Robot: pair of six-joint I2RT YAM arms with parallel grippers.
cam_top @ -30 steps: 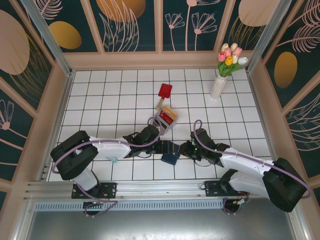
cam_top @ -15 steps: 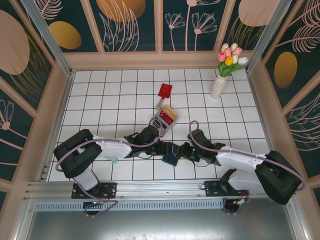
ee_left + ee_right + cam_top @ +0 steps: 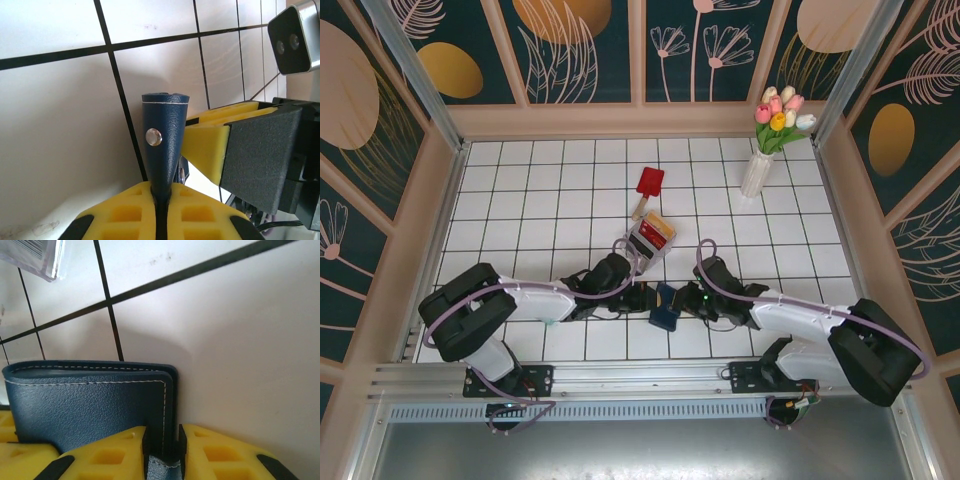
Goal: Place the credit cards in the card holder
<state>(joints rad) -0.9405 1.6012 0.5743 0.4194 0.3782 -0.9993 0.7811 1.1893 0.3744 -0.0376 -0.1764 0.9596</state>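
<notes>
Progress: early. The card holder (image 3: 665,310) sits between the two arms near the front of the counter (image 3: 540,200). In the right wrist view it is folded shut.

- Left jaws: clenched on its snap tab (image 3: 161,145).
- Right jaws: part open around the holder's stitched free edge.
- The credit cards (image 3: 657,230), red and yellow-orange, sit in the clear plastic box (image 3: 642,246) just beyond the holder, not touching it.
- I can see no card in the holder. The wrist views are too close to show the slots, so this is probable, not certain.

Judged left to do: open the holder, take each card from the box, slide the cards into the slots. That is nearly the whole task.

Surface: white tile with black grid lines and a few faint scuffs.

- A red paddle (image 3: 648,186) with a wooden handle lies beyond the box.
- A white vase (image 3: 757,172) of tulips stands at the far right.

Room: beige-framed walls with dark teal panels, pale flower drawings and gold ovals. A metal rail (image 3: 620,375) runs along the near edge.
</notes>
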